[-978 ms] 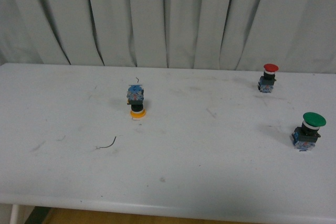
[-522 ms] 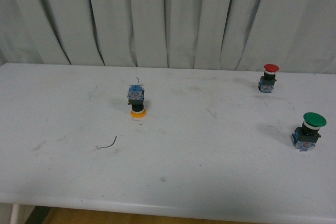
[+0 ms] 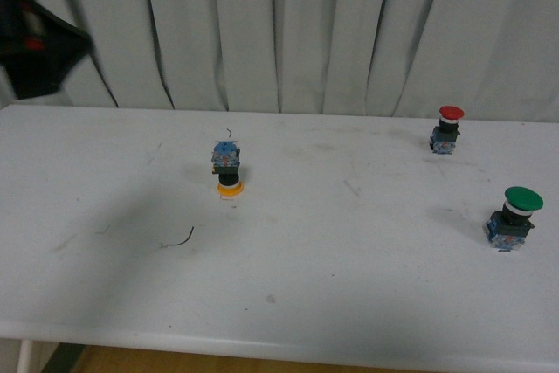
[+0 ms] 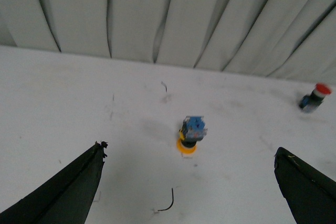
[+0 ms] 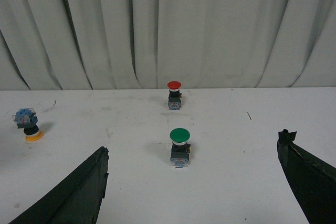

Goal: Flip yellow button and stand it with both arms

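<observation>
Flip not begun: yellow button (image 3: 228, 169) is being observed cap-down; left gripper (image 4: 189, 149) and right gripper (image 5: 194, 141) are being held wide apart, empty.

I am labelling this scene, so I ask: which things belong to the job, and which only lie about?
For the job:
- yellow button, cap down
- left arm
- right gripper fingers

Lying about:
- red button
- green button
- loose bit of wire

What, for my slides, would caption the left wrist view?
Open left gripper frames the yellow button, standing cap-down on the table.
</observation>
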Robot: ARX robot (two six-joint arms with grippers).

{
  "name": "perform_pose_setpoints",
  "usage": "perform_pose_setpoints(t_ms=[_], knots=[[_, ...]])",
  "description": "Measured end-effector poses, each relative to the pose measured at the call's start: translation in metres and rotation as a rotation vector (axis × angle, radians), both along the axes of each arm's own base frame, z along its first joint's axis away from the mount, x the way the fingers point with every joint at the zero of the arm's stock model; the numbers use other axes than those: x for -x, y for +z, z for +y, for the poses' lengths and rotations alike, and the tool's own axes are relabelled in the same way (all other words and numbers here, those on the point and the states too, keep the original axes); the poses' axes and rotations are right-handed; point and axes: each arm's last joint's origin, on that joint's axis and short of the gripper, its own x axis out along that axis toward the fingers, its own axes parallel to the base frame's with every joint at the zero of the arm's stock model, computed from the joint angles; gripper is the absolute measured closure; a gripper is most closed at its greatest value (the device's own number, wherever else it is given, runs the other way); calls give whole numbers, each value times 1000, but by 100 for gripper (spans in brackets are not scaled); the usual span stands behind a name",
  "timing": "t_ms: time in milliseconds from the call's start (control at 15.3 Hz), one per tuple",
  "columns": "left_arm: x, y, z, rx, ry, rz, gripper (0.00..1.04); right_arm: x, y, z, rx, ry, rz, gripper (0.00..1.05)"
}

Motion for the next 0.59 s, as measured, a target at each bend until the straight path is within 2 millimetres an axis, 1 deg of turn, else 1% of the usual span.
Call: perform_pose_setpoints(t_ms=[65, 130, 196, 261, 457, 522, 587], knots=[[-34, -8, -11, -42, -12, 90, 7, 0, 0, 0, 0, 0, 0, 6], [-62, -16, -22, -75, -27, 153, 7, 0, 0, 0, 0, 0, -1, 6], [-96, -25, -37, -115, -35, 212, 7, 0, 0, 0, 0, 0, -1, 6], [-125, -28, -54, -133, -56, 246, 7, 0, 0, 0, 0, 0, 0, 6], [-167, -27, -76, -146, -58, 294, 7, 0, 0, 0, 0, 0, 0, 6], [-180, -34, -80, -148, -36, 331, 7, 0, 0, 0, 0, 0, 0, 6], [-186, -41, -82, -152, -29, 359, 7, 0, 0, 0, 0, 0, 0, 6]])
